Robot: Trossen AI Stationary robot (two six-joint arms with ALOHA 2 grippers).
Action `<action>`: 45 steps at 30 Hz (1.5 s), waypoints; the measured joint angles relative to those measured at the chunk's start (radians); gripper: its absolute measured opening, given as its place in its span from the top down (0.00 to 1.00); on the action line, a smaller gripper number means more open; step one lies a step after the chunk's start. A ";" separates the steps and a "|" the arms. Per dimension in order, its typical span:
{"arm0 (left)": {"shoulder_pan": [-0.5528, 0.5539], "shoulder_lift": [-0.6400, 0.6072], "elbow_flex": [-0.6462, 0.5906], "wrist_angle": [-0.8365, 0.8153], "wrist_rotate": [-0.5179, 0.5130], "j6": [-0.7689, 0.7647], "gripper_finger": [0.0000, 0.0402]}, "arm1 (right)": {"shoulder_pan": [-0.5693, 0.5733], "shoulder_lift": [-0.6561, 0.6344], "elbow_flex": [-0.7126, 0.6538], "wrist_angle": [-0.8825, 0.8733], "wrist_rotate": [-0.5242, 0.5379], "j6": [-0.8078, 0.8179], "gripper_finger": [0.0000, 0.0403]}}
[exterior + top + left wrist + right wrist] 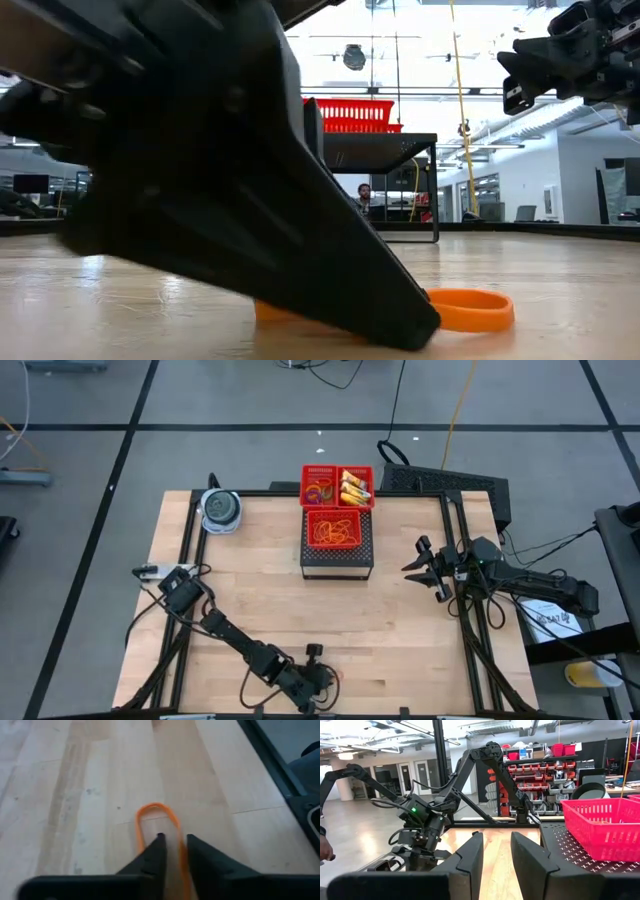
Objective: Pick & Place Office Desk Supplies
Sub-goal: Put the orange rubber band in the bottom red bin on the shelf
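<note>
Straddling an orange rubber band [159,827] on the table [90,795]: left gripper [173,851], fingers slightly parted; right gripper [420,565] released, frame right.

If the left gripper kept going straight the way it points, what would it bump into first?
Most likely the orange rubber band lying on the wooden table. The left gripper points down at it, its fingers slightly apart over one side of the loop. Whether they already touch it is unclear.
</note>
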 joint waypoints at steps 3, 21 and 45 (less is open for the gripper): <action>0.010 0.000 -0.001 -0.004 -0.001 0.000 0.93 | 0.000 0.000 0.000 0.000 0.000 0.000 0.78; 0.109 -0.183 -0.006 -0.011 0.027 0.044 0.97 | 0.000 0.001 0.000 -0.001 0.000 0.000 0.78; 0.334 -0.537 -0.584 0.916 0.093 0.244 0.99 | 0.000 0.007 0.000 0.000 0.000 0.000 0.78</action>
